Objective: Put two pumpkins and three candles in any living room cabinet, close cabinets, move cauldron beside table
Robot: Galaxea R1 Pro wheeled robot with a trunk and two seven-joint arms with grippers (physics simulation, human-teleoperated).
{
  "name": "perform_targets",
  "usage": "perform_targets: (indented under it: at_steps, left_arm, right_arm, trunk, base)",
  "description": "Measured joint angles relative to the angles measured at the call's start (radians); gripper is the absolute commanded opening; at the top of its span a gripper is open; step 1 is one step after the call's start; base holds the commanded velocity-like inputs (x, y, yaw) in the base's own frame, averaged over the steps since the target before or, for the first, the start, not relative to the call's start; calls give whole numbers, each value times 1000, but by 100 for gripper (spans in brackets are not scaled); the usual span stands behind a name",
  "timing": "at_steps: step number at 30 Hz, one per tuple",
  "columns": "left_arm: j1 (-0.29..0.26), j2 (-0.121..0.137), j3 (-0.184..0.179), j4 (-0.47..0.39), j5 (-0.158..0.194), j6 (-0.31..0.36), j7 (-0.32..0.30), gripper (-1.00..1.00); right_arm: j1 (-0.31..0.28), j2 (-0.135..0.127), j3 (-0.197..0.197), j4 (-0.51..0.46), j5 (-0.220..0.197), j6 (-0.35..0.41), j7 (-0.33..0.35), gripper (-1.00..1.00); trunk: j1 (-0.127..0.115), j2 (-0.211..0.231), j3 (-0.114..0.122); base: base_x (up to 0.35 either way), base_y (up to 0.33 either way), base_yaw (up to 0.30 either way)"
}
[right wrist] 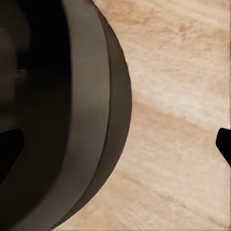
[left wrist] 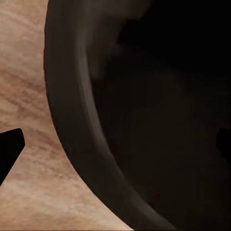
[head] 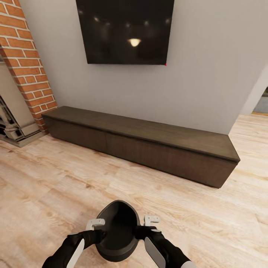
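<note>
Two grippers meet at the bottom of the head view, and between them we see the cauldron (head: 116,232), a dark round pot with its open mouth facing up and toward the camera. The left gripper (head: 97,230) sits at the pot's left rim and the right gripper (head: 147,226) at its right rim; each seems to straddle the wall, one finger inside and one outside. Beyond the pot, across the pale wood floor (head: 56,178), stands the cabinet (head: 149,149), long, low and dark brown, its fronts all flush and shut, set against a grey wall (head: 208,74). A black TV screen (head: 124,31) hangs above it, and a brick fireplace (head: 28,67) stands at the left.

In the left wrist view, the cauldron's rim (left wrist: 72,134) runs between two dark fingertips (left wrist: 9,149) that stand wide apart on either side of it.

In the right wrist view, the rim (right wrist: 91,120) again passes between separated fingertips (right wrist: 224,144). We cannot tell whether either pair actually presses the wall.
</note>
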Motion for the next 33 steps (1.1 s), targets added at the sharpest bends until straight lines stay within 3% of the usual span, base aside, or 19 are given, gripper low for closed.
perform_targets:
  at_steps: [24, 33]
  left_arm:
    - [0, 0, 0, 0, 0, 0, 1, 100]
    - [0, 0, 0, 0, 1, 0, 2, 100]
  right_arm:
    - [0, 0, 0, 0, -1, 0, 0, 100]
    - [0, 0, 0, 0, 0, 0, 0, 100]
  trunk:
    - [0, 0, 0]
    - [3, -1, -23]
  base:
    - [37, 10, 0]
    - [0, 0, 0]
